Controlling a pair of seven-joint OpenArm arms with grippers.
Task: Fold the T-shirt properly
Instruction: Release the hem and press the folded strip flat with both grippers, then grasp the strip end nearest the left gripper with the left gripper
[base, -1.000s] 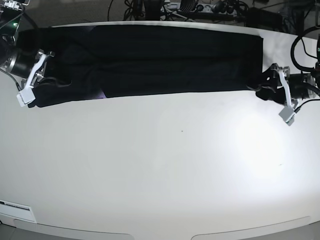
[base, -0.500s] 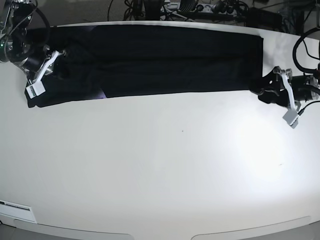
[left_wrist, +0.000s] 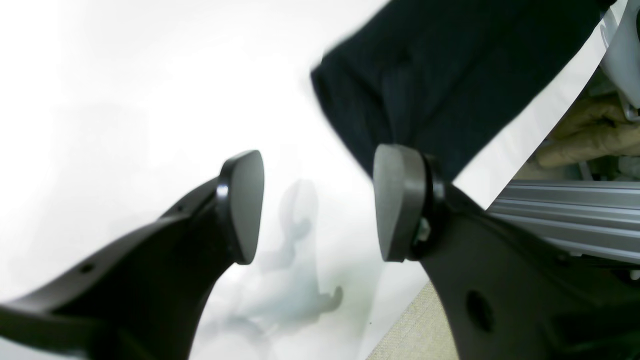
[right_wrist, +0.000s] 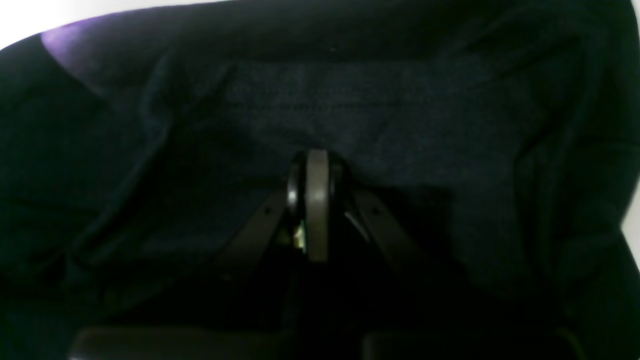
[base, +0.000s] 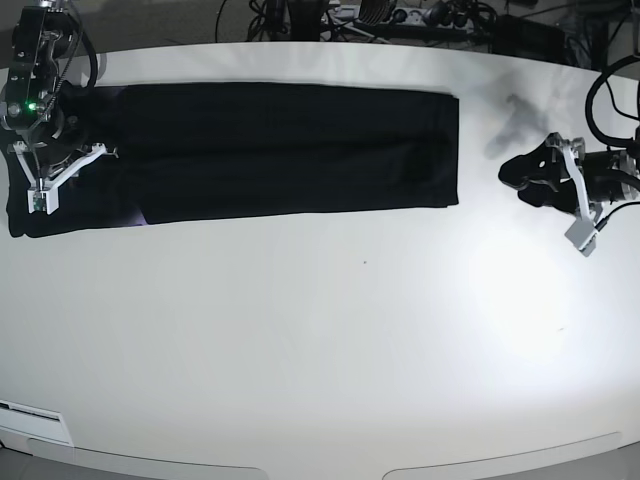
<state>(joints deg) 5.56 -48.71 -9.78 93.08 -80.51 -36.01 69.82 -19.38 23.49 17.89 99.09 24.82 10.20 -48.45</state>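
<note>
Base view, T-shirt (base: 290, 150) flat on table (base: 330, 340)

Landmark: the T-shirt (base: 290, 150), a long black band across the far part of the desk (base: 330, 340).
Near side of T-shirt: bare desk, wide room to pass.
Right of T-shirt: a strip of bare desk, then the left hand (base: 522, 176), fingers apart, clear of the cloth.
Left end of T-shirt: right hand (base: 62, 172) on the fabric, pads (right_wrist: 316, 200) together.
Behind T-shirt: cables (base: 400, 18) past the desk edge.
</note>
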